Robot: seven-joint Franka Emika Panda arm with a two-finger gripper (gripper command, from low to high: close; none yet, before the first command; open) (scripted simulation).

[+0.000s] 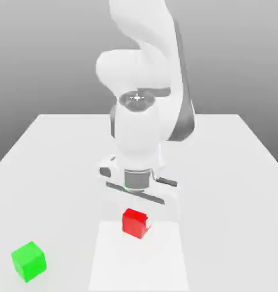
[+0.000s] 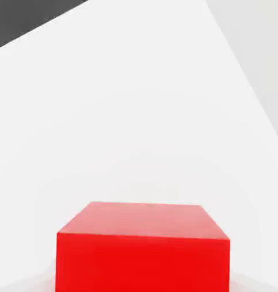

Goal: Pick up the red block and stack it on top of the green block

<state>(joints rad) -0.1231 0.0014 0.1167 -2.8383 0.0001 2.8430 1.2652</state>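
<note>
**Grasp made, stacking not yet begun**

Progress sits at the first stage. My gripper [image 1: 136, 223] is down at the red block [image 1: 135, 222], and my jaws are pressed in against it, pinching it from the sides. In the exterior view the pale fingers are hard to make out against the white table [image 1: 232, 171], so I hedge here: the grip looks made, but I cannot tell whether the block has left the surface or rests on it.

The red block [image 2: 142, 248] fills the foreground of my hand view, square on and close, which fits with it sitting between my fingers. It lies near the middle of the table's width, toward the front edge in the exterior view.

The green block [image 1: 29, 261] stands well apart from it, near the table's front corner on the exterior view's left. Nothing sits on top of it, and nothing lies between the two cubes.

So, by my reckoning, reaching and closing are done. What is left is most of the job: lifting the red block clear, carrying it across to the green one, lining it up squarely above, setting it down on the top face, and letting go. I judge the alignment to be the delicate part, since the cubes are about the same size and leave little margin for an offset.
</note>
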